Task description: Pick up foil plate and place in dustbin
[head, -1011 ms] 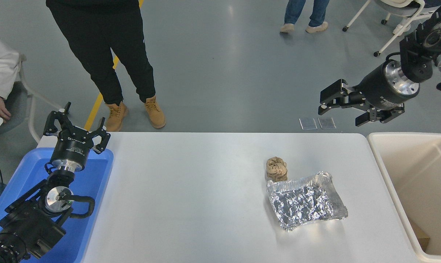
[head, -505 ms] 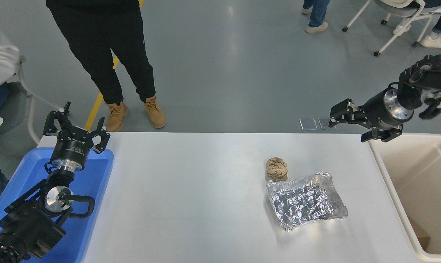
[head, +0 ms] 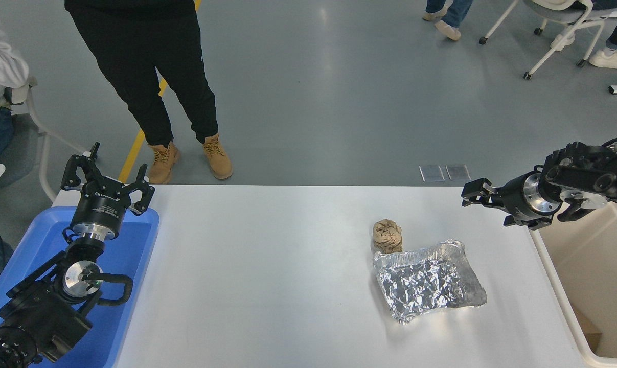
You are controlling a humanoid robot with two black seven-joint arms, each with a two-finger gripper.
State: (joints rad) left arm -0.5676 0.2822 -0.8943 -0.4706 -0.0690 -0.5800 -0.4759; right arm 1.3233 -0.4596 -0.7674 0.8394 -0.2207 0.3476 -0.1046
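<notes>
I'm working in a lab or test hall: glossy grey poured floor (head: 313, 102) with a yellow line (head: 139, 135), wheeled office chairs (head: 558, 20) at the far right, people standing around (head: 150, 61), plain white desk (head: 267, 276).

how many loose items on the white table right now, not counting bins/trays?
2. The foil plate lies on the right half of the table; the crumpled brown paper ball sits right at its far-left corner. Nothing else shows on the tabletop.

Black arms, silver wrist flanges, perhaps white lettering on left gripper (head: 105, 176).
</notes>
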